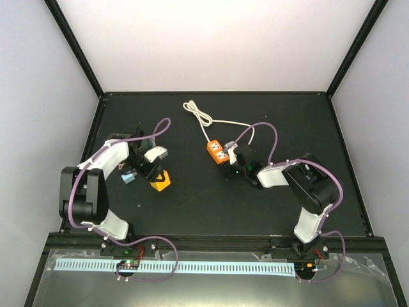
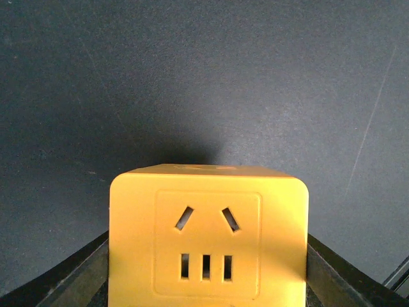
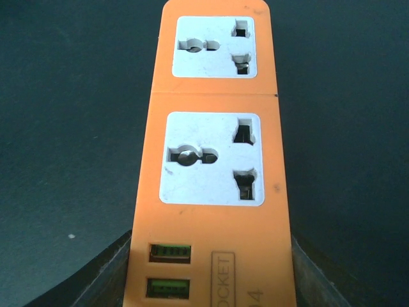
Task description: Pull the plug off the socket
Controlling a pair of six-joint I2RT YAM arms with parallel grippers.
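Socket [image 1: 217, 152], an orange strip, lies right of centre on the black table [image 1: 192, 204], its near end clamped in the right gripper [image 1: 231, 157]; its 2 white outlets are empty. A cream cord [image 1: 204, 121] coils behind it. The left gripper [image 1: 155, 174] grips a yellow cube [image 2: 208, 236].

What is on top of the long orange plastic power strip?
The orange strip bears two white outlet faces and two green ports, nothing plugged in. Its near end is out of frame.

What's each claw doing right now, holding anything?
Left claw: closed on the yellow socket cube.
Right claw: closed on the orange power strip.
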